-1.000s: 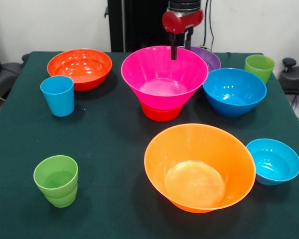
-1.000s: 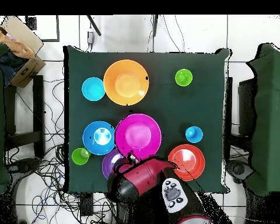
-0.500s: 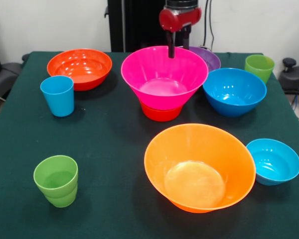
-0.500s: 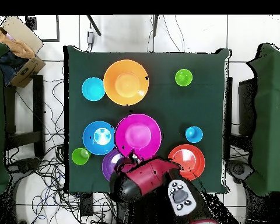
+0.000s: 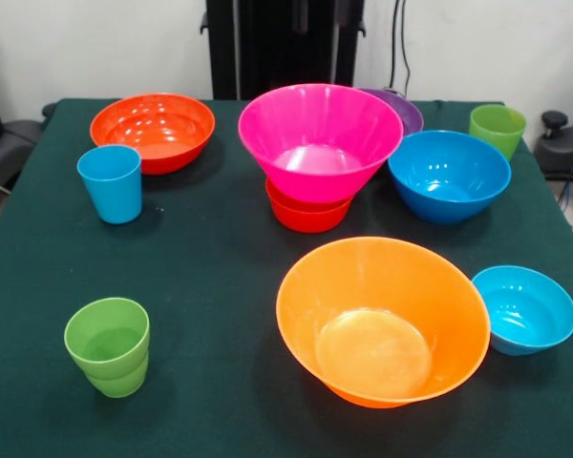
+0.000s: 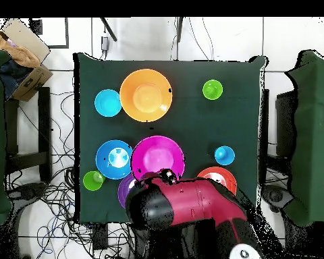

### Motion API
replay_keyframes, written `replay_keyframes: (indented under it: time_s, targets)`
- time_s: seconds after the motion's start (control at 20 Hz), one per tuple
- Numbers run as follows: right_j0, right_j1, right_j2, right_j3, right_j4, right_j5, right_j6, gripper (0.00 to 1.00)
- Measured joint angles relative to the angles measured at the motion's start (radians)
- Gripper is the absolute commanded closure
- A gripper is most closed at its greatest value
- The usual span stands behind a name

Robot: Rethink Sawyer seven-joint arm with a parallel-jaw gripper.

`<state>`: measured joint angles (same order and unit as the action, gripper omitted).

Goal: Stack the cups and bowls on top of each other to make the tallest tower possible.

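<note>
A green-covered counter (image 5: 210, 267) is shown carrying seven bowls and three cups. Near the middle of the far half, the large pink bowl (image 5: 320, 138) is seen nested in the small red-orange bowl (image 5: 307, 215), tilted slightly so that its rim sits higher on one side; this two-bowl pile forms the tower (image 6: 158, 158). The purple bowl (image 5: 401, 110) is largely hidden behind the pink one, with only part of its rim shown. The blue bowl (image 5: 449, 175) stands just beside the pink bowl, and a lime green cup (image 5: 497, 129) is placed beyond it near the counter's corner. The medium red-orange bowl (image 5: 153, 129) lies on the opposite side of the tower, with the sky blue cup (image 5: 111, 183) near it. In the near half, the large orange bowl (image 5: 382, 320) is seen, with the small blue bowl (image 5: 523, 309) touching or almost touching its side. A second lime green cup (image 5: 107, 345) stands well apart, near the front corner.

In the overhead view, the red and black arm (image 6: 185, 209) is seen over the counter's edge, covering part of the purple bowl and of the medium red-orange bowl. The gripper is hidden beneath the arm, so the state of the jaws cannot be told.
</note>
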<state>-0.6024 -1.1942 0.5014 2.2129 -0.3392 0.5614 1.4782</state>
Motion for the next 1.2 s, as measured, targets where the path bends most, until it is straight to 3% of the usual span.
replay_keyframes:
  time_s: [0.2, 0.45, 0.65, 0.85, 1.2]
  targets:
    - [-0.051, -0.138, 0.072, -0.008, 0.129, 0.169, -0.066, 0.00]
    - [-0.091, -0.269, 0.133, -0.032, 0.239, 0.291, -0.215, 0.00]
    - [-0.092, -0.322, 0.155, -0.083, 0.244, 0.362, -0.323, 0.00]
    - [-0.092, -0.323, 0.180, -0.157, 0.219, 0.434, -0.377, 0.00]
    - [-0.096, -0.181, 0.211, -0.307, 0.080, 0.517, -0.378, 0.00]
